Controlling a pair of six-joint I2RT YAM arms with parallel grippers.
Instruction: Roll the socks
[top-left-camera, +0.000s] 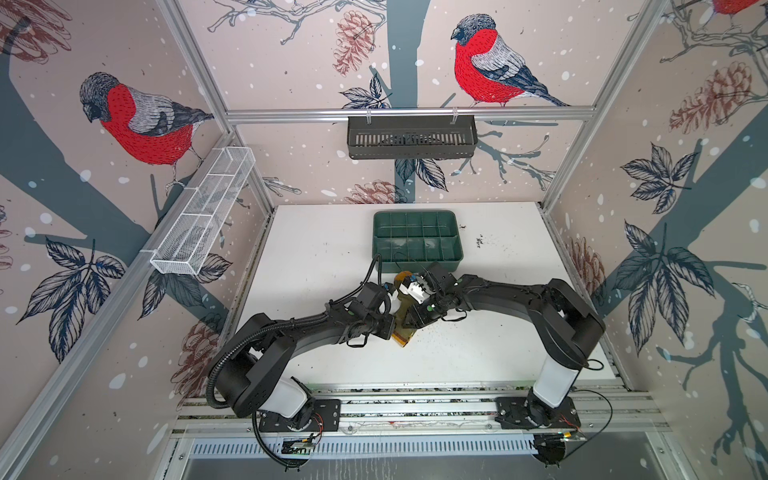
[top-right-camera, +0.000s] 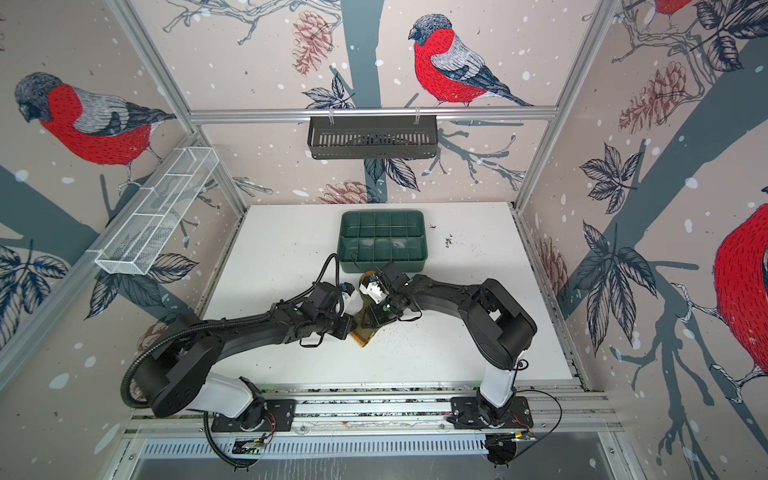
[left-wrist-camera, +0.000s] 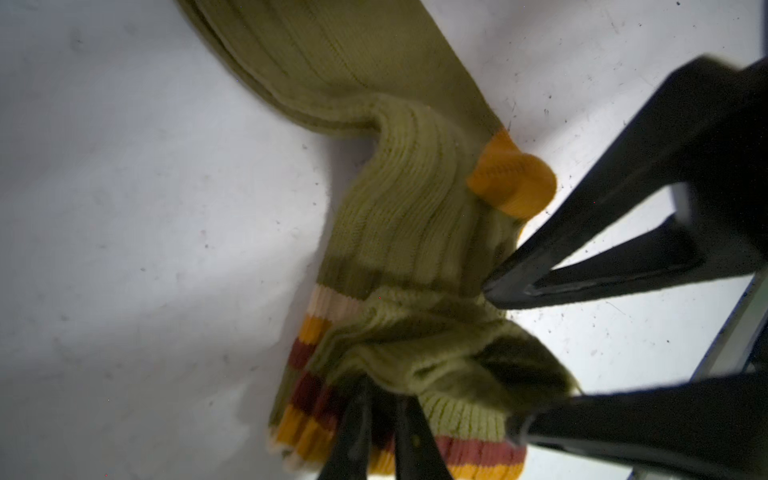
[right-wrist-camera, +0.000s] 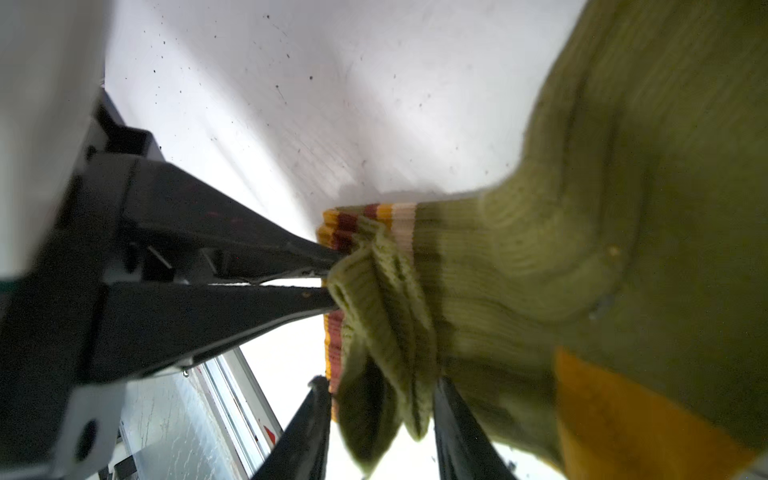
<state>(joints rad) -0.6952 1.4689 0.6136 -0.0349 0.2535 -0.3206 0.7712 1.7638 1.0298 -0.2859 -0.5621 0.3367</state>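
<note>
Socks (left-wrist-camera: 399, 232) lie mid-tabletop (top-left-camera: 316, 257), just in front of the tray (top-left-camera: 419, 258). In both top views they are mostly hidden under the two wrists, with the striped cuff end poking out toward the arm bases. Left end effector (left-wrist-camera: 382, 395) is pressed together, pinching a bunched green fold at the cuff. Right end effector (right-wrist-camera: 380, 382) is spread, a finger on either side of the same fold, close beside the left one.

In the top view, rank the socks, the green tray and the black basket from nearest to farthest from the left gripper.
1. Socks: held in the left gripper, mid-table.
2. Tray: just behind, toward the back of the table.
3. Black basket: on the back rail, above the table, farthest.
</note>
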